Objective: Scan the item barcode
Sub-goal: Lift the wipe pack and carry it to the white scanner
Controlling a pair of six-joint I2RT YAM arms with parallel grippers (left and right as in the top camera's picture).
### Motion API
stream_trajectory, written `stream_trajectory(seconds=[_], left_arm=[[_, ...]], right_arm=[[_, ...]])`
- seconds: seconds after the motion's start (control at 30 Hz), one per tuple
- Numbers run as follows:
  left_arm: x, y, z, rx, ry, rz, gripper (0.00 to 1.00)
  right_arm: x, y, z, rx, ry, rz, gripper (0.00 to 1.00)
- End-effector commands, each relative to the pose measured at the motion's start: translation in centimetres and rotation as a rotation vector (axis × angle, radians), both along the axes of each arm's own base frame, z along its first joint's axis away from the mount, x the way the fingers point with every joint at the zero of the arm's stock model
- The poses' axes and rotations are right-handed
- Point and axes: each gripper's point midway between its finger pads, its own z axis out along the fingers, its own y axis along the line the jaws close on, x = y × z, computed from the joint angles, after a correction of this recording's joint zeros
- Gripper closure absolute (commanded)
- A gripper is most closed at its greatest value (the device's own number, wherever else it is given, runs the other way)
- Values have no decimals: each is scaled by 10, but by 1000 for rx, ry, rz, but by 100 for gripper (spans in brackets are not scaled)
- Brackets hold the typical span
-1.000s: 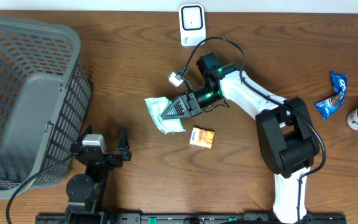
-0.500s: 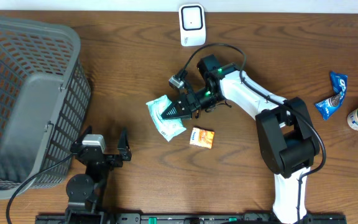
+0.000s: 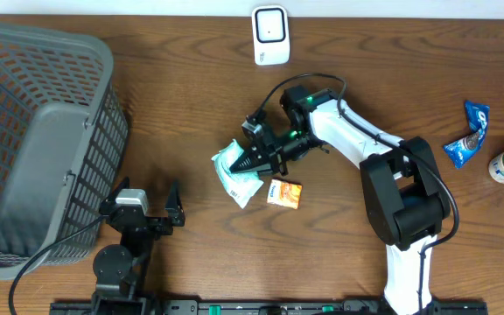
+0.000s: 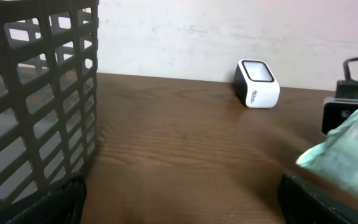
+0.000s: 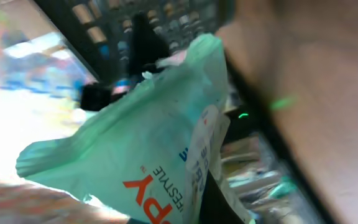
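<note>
The pale green packet [image 3: 236, 184] is in the middle of the table [image 3: 191, 96], pinched at one edge by the right gripper [image 3: 245, 164], whose jaws are closed tightly on the film; in the left wrist view it seems to be raised a little above the wood, but I cannot say this for certain; a small orange box [image 3: 284, 192] lies just beside it, and the white scanner [image 3: 269, 35] stands well apart at the far edge; the left gripper [image 3: 140, 208] rests near the basket [image 3: 24, 131] with its jaws spread wide and nothing between them; in the right wrist view the packet [image 5: 135, 143] hangs and bulges like a pillow, so I judge it light and soft, probably a pouch of tissues or wipes; its film looks smooth and may slide between the pads, and it can fold or swing when the arm turns; the flat sealed edge is the better place to hold it, because a grip on the puffy middle would crease the printed face; I see orange and blue letters there but no barcode, so the side which must face the scanner is not yet known
</note>
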Motion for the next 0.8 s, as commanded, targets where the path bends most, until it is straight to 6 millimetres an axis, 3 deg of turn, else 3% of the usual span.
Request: stream_trajectory(seconds=[0.0, 0.07, 0.3, 0.43, 0.53, 0.57, 0.77], left_arm=[[-1, -3, -15, 10, 42, -22, 2], [-1, -3, -15, 11, 42, -22, 2], [-1, -3, -15, 10, 42, -22, 2], [-1, -3, -15, 11, 42, -22, 2], [-1, -3, -15, 10, 42, -22, 2], [-1, -3, -15, 11, 42, -22, 2], [-1, -3, -15, 11, 42, -22, 2]], right_arm=[[11, -7, -27, -178, -188, 16, 98], [18, -9, -25, -241, -257, 18, 98], [64, -16, 29, -450, -710, -44, 98], [87, -6, 57, -448, -958, -91, 99], [118, 3, 67, -467, -1194, -132, 99], [143, 2, 69, -529, -1349, -156, 99], [225, -23, 77, -841, -1776, -226, 99]])
